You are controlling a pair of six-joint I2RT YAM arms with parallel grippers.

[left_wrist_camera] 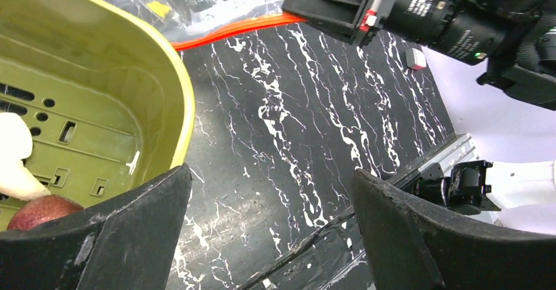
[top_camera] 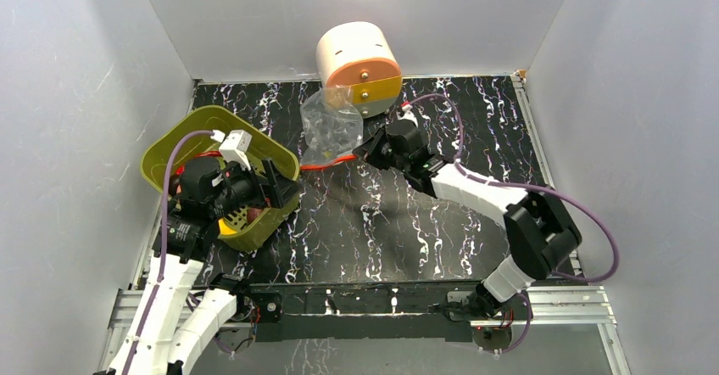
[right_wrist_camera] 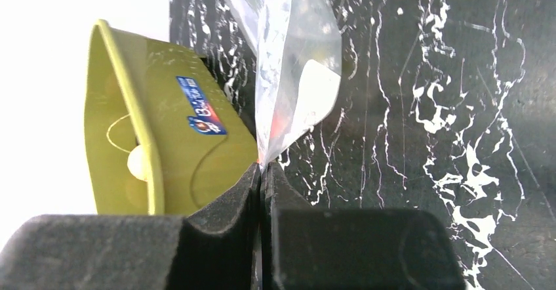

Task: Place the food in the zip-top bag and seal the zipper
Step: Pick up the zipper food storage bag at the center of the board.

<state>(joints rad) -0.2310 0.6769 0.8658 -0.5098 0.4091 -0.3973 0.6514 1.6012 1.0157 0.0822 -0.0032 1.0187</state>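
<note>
Plastic bag [top_camera: 329, 125], crinkly, pinched by right hand [top_camera: 365, 152].

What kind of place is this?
Most likely a robotics lab test cell: plain white walls box in a black marbled tabletop, the left arm and right arm are bolted to a metal rail, and toy fruit sits in an olive-green basket.
</note>
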